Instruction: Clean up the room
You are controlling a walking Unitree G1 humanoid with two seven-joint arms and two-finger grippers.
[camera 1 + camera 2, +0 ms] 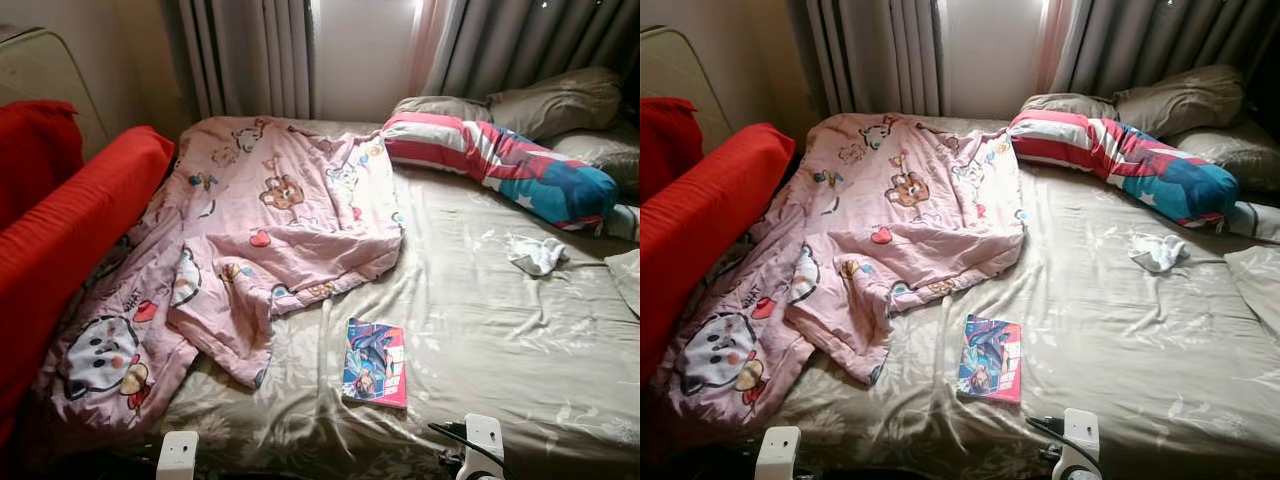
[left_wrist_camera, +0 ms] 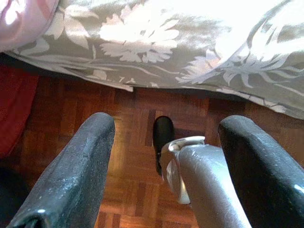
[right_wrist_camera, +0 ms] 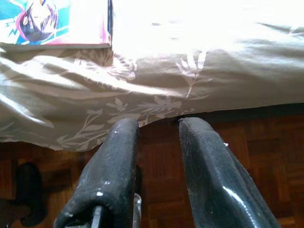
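The thin, glossy colourful comic book (image 1: 375, 363) lies flat on the beige floral bed (image 1: 520, 340), near its edge. Light, stiff, slippery; I'd pinch its near edge. My right pincer (image 3: 156, 137) hangs narrowly parted, empty; left pincer (image 2: 166, 142) wide.

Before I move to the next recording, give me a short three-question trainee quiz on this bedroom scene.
1. True or false: the comic book lies on the pink cartoon blanket.
2. What lies nearest the crumpled white cloth? A) striped bolster pillow B) red cushion C) comic book
3. Fill in: below the left gripper, whose fingers are apart, the floor is ____ parquet.

Key: 1 false, it lies on the bare floral bedsheet, beside the blanket. 2 A. 3 wooden.
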